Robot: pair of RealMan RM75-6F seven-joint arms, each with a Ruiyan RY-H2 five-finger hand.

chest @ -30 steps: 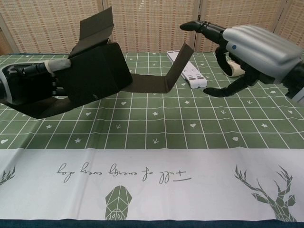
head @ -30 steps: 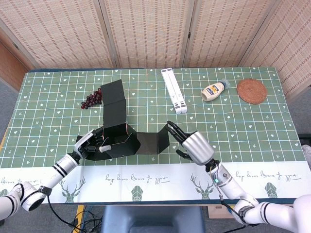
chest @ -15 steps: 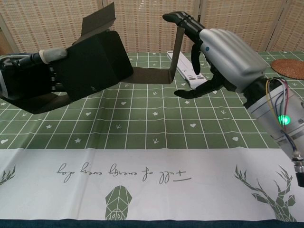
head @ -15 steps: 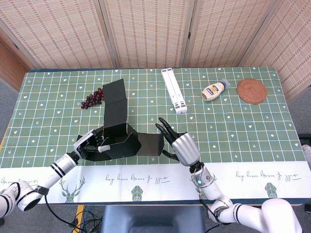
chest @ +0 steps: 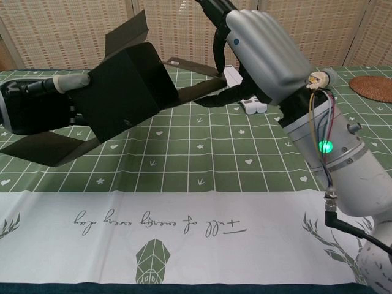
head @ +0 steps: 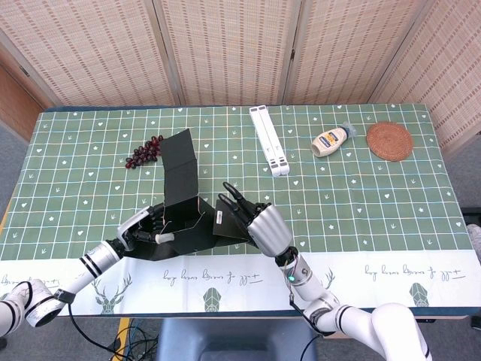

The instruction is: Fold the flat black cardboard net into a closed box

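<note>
Since the earlier frame, my right hand (head: 259,224) has travelled leftward along the table's near edge, carrying the upright end panel with it; the panel is now folded over the strip, toward the folded body of the black cardboard net (head: 184,218), where before the strip lay open between them.

Item 1: black cardboard net, partly folded, near the front left-centre of the table (head: 376,203), raised off the cloth on its left side in the chest view. One long flap runs back toward the grapes (head: 145,151); a loose flap hangs low at the left.

Item 2: left hand (head: 143,229), fingers wrapped on the net's left side, gripping it.

Item 3: right hand, fingers extended and pressed against the raised end panel, thumb under the strip. I cannot tell whether it grips the panel or only pushes it.

Item 4: other things, all toward the far edge and apart from the net: white folding stand (head: 269,139), squeeze bottle of mayonnaise (head: 331,140), round woven coaster (head: 389,141).
</note>
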